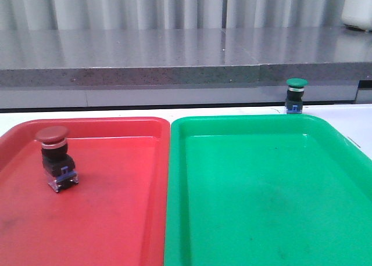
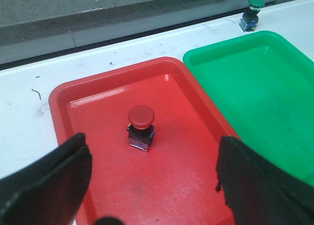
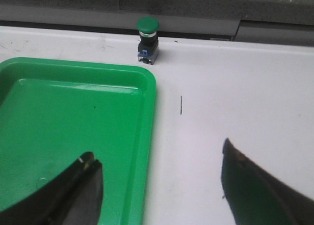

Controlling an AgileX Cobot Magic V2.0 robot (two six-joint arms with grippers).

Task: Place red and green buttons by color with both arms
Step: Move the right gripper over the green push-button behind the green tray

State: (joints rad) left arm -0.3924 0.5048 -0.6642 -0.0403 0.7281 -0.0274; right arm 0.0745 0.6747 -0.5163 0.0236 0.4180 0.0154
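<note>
Front: red button point(image 1: 56, 157) already sits in red tray point(image 1: 116, 219); green button point(image 1: 296, 95) stands upright on table beyond green tray point(image 1: 261, 208) — far right | Left wrist: left gripper point(image 2: 152, 185) released, empty | Right wrist: your right gripper point(image 3: 162, 190) is spread, empty — nearer arm; green button lies ahead, far of it.

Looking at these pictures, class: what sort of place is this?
Probably a robot test bench: a white table set with a red tray and a green tray, two push buttons as sorting props, and a grey stone ledge behind.
</note>
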